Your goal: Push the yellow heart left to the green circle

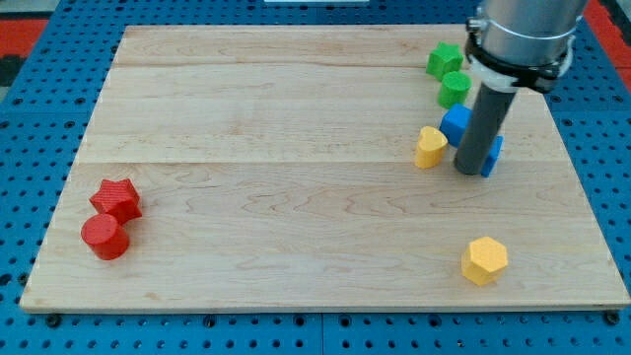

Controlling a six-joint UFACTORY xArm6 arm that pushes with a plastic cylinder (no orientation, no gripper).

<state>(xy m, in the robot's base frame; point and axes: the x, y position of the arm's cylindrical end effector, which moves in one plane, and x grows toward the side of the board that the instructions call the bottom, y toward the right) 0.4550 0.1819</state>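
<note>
The yellow heart point(430, 147) lies on the wooden board at the view's right, just below and left of the green circle point(455, 89). A blue block point(455, 123) sits between them, touching the heart's upper right. My tip point(470, 171) rests on the board right of the heart, a small gap apart, in front of another blue block point(493, 153) that it partly hides.
A green star point(445, 60) sits above the green circle. A yellow hexagon point(485, 260) lies at the lower right. A red star point(116, 198) and a red circle point(105, 237) sit at the lower left. The board point(296, 197) lies on a blue pegboard.
</note>
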